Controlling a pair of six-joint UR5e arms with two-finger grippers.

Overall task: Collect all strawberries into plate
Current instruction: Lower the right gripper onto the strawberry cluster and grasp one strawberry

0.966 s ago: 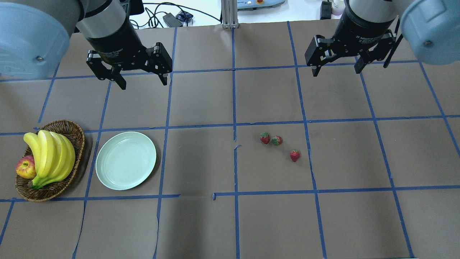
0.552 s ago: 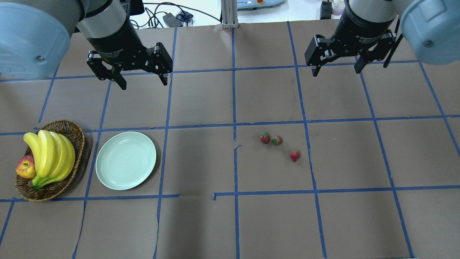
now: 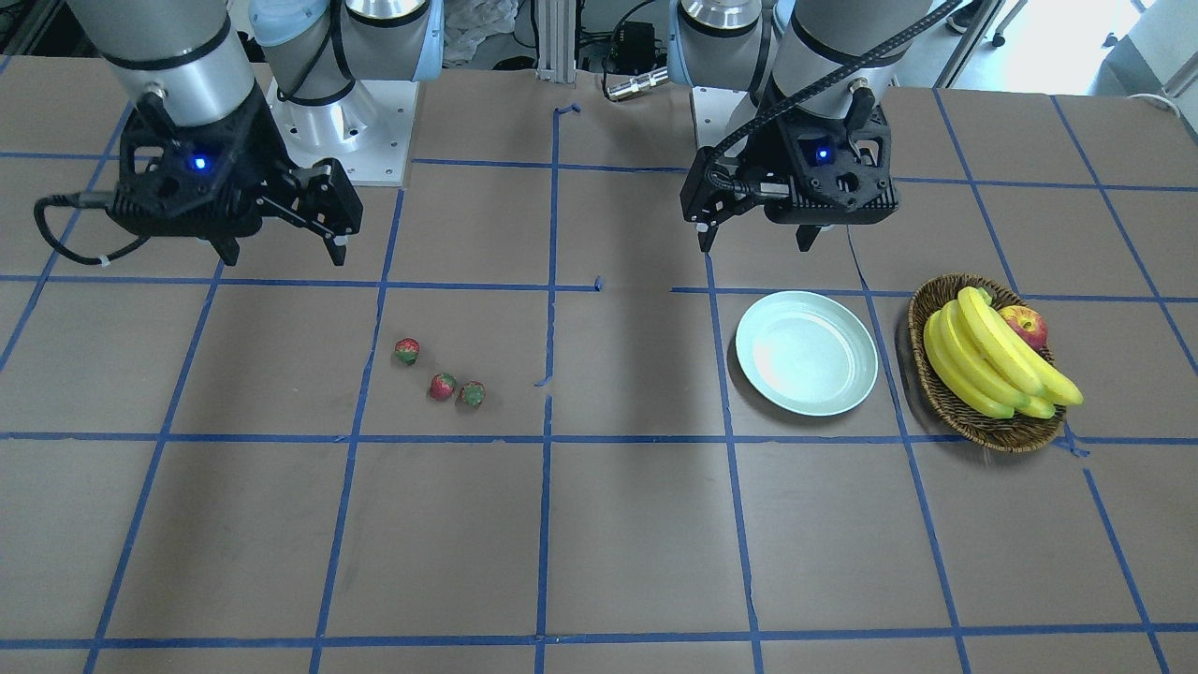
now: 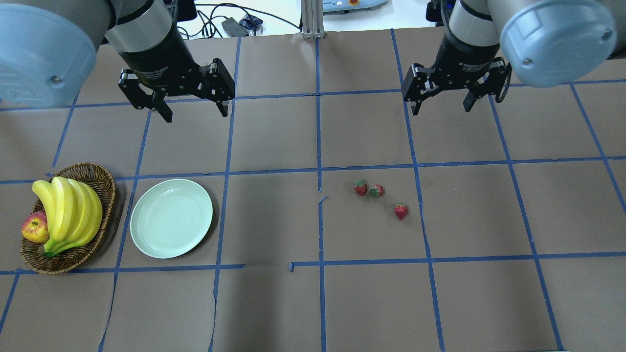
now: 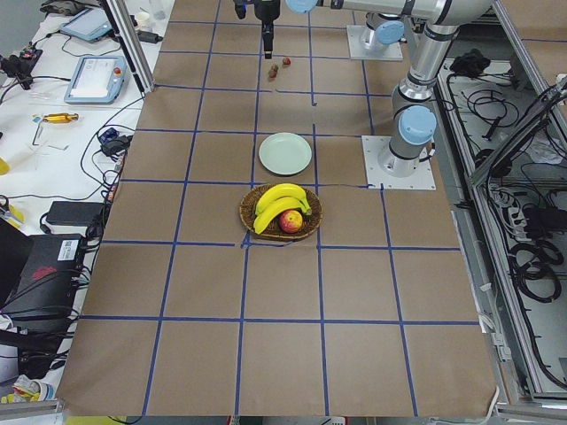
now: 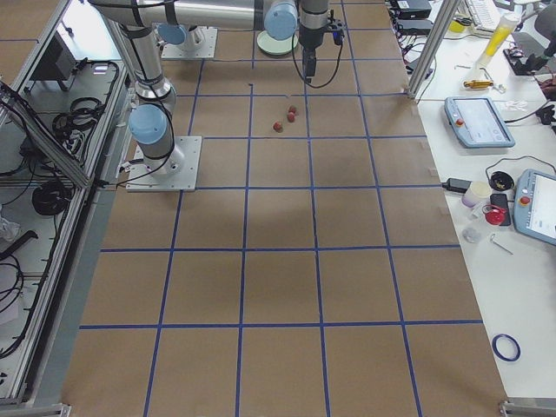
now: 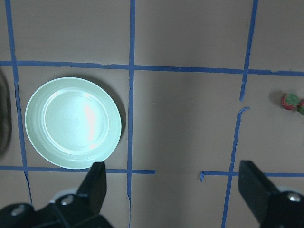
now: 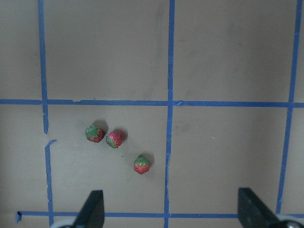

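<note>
Right gripper (image 4: 440,103): jaws spread wide, empty, upper right of overhead view; its wrist view frames strawberries (image 4: 376,190) below, so likely staged for first pick. Left gripper (image 4: 195,108): jaws spread, empty, upper left, parked clear. Three strawberries on table (image 4: 274,146), right of centre; two close, touching or not unclear. Plate (image 4: 171,218) bare, lower left, beside wicker basket (image 4: 104,182).

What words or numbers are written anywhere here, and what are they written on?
"Adaptive Gripper": small white letters on the black body of the left gripper, only just readable.
"2F Adaptive": the same white print on the black body of the right gripper; the rest of it cannot be read.
Screen of the grey tablet on the side bench: too small to read.
Nothing else shows readable text.
</note>
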